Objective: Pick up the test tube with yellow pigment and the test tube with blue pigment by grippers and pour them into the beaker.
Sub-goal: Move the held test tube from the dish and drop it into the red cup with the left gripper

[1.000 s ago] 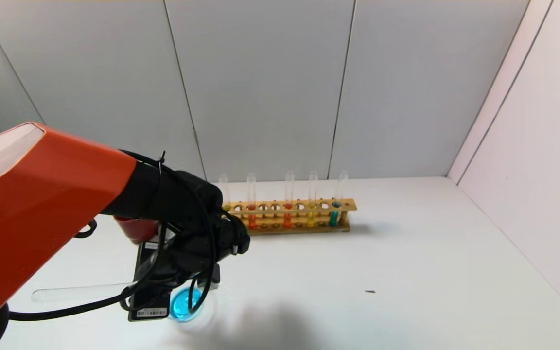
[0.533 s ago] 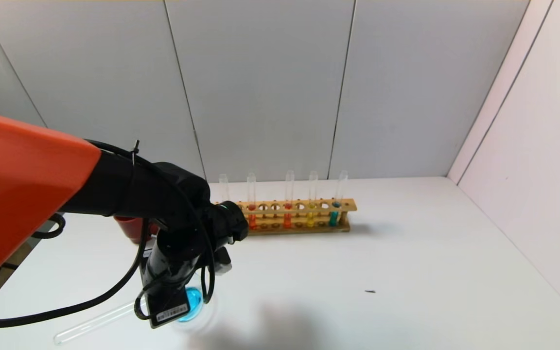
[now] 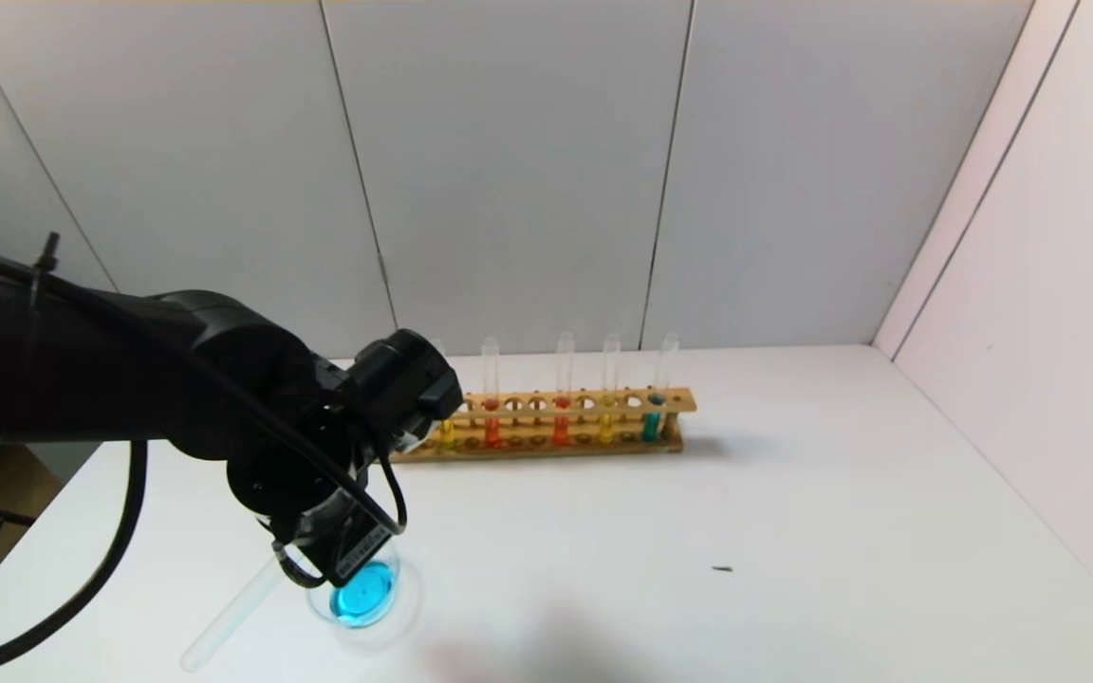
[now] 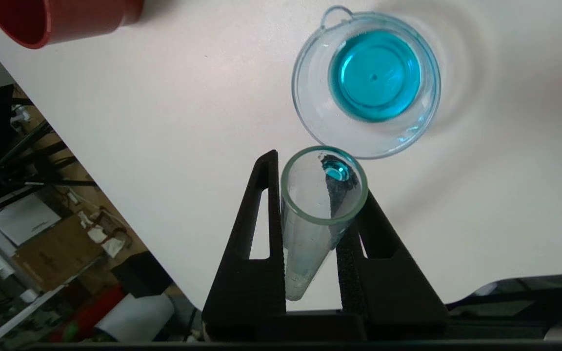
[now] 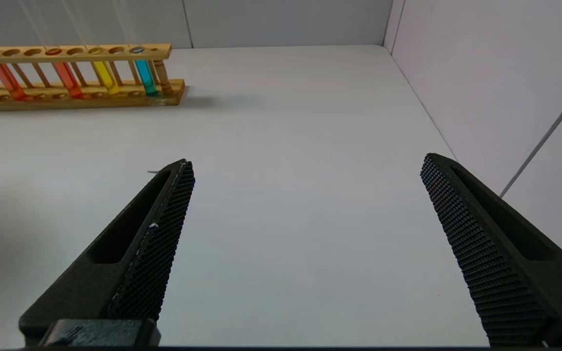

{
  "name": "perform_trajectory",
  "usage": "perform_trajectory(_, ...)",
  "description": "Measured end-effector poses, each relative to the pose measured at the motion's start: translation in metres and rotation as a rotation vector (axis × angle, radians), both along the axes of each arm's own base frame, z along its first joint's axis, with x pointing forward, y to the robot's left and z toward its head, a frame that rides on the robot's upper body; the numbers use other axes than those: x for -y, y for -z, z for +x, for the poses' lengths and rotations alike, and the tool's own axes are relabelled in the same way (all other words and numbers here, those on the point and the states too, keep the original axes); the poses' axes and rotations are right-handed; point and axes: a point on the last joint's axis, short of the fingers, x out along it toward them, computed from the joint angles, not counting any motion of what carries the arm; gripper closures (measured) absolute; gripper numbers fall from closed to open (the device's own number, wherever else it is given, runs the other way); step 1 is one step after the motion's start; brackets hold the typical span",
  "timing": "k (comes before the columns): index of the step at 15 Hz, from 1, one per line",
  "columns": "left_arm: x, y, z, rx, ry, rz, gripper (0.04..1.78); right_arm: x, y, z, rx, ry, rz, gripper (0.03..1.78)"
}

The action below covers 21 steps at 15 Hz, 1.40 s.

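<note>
Left gripper (image 4: pixel 317 219) swung higher since earlier frame, fingers clamping emptied blue tube (image 4: pixel 317 214) mid-length beside beaker (image 4: pixel 366 83). Thin, slick, fragile glass: light grip. Right gripper (image 5: pixel 305 234) wide open, empty.

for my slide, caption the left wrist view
Left claw gripping a nearly emptied test tube beside the beaker of blue liquid.

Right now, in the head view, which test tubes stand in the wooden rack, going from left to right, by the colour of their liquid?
In the wooden rack: yellow tube → orange-red tube → second orange-red tube → second yellow tube → blue tube.
</note>
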Motion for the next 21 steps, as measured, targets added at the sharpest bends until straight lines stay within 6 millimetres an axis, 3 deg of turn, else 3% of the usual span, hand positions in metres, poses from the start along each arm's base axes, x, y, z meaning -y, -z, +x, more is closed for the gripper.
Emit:
perform_trajectory(6,-0.023,-0.031,-0.011,0.219,-0.184,-0.152,1.48,0.000,0.000,0.000,0.000,0.000,0.000,0.11)
perform_trajectory(12,-0.067,-0.063,-0.012,0.409,-0.310,-0.238,1.48,0.000,0.000,0.000,0.000,0.000,0.000,0.11)
perform_trajectory(16,-0.092,-0.080,0.003,0.544,-0.342,-0.266,1.48,0.000,0.000,0.000,0.000,0.000,0.000,0.11)
perform_trajectory(21,-0.109,-0.083,0.044,0.678,-0.343,-0.279,1.48,0.000,0.000,0.000,0.000,0.000,0.000,0.11)
